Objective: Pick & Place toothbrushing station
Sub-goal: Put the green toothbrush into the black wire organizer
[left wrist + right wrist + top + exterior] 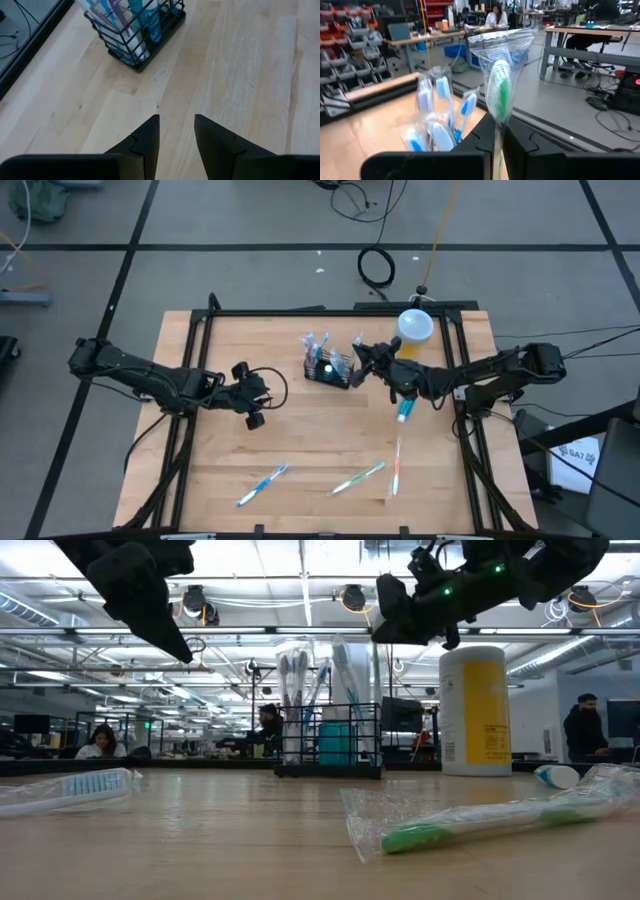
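My desk (220, 470) carries the black wire toothbrushing station (329, 368) near its far middle, upright, stuffed with wrapped brushes, with the yellow bottle (414, 330) just beyond to its right. My right arm reaches in high from the right edge, its end effector (362, 358) just beside the station's right end, clamped on a wrapped green toothbrush (498, 95) that stands up between the fingers. My left arm stretches from the left edge, its end effector (252, 392) parted, holding nothing, above bare wood left of the station.
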Robot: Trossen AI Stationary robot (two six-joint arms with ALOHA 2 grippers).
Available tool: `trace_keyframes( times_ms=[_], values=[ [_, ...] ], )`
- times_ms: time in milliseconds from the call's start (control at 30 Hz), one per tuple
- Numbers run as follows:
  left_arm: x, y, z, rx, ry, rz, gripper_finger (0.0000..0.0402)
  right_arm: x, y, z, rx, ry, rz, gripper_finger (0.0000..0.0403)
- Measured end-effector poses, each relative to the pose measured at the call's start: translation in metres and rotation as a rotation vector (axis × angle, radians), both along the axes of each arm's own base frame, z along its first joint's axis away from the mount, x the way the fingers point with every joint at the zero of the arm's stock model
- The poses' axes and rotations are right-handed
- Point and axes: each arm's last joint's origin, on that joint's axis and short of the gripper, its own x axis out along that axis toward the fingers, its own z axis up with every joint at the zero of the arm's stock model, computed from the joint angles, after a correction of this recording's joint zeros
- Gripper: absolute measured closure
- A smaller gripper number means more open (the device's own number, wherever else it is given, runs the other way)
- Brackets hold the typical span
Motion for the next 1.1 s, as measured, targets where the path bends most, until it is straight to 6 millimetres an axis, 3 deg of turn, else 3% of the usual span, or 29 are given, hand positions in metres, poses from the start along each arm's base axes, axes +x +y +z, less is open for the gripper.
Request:
trace_keyframes(
  times_ms=[167,467,833,1100],
  values=[
    [0.0,0.0,0.0,0.001,0.0,-0.001,0.0272,0.001,0.0,-0.006,0.05,-0.003,-0.008,0.0392],
    [0.001,0.0,0.001,-0.003,-0.018,-0.001,0.0272,0.012,-0.005,-0.034,0.07,0.064,-0.03,0.039],
    [0.001,0.0,0.001,-0.002,-0.019,-0.002,0.0272,0.013,-0.011,-0.036,0.061,0.078,-0.048,0.036],
    [0.001,0.0,0.001,-0.002,-0.018,-0.002,0.0272,0.013,-0.011,-0.035,0.046,0.091,-0.044,0.0308]
  ],
)
